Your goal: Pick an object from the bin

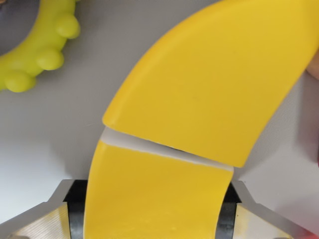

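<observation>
So the wrist cam is basically filled with one thing: a yellow toy banana (199,99), the kind that comes in two halves with a white seam (164,149) where they join (velcro or a magnet, can't tell which). The lower half runs down between the fingers of the gripper (154,214), and the black pads (76,209) sit tight against both of its sides. I'd call that clamped on the banana, not just hovering around it, since there's no gap showing on either side.

The grip is on the lower half only, so the upper half hangs off that seam. It curves up toward the wrist view's right and looks slightly kinked at the joint, which makes sense if the top piece is sagging or twisting under its own weight. My guess is that's the weak spot: a quick swing could pop the halves apart.

Behind it is the grey floor of the bin (50,129), plain and bare in the stretch I can see. A lime-green knobbly ring (37,50) lies up by the top left corner of the view, well apart from the banana and not involved.

I can't tell whether the banana is lifted clear of the bin floor or resting on it.
</observation>
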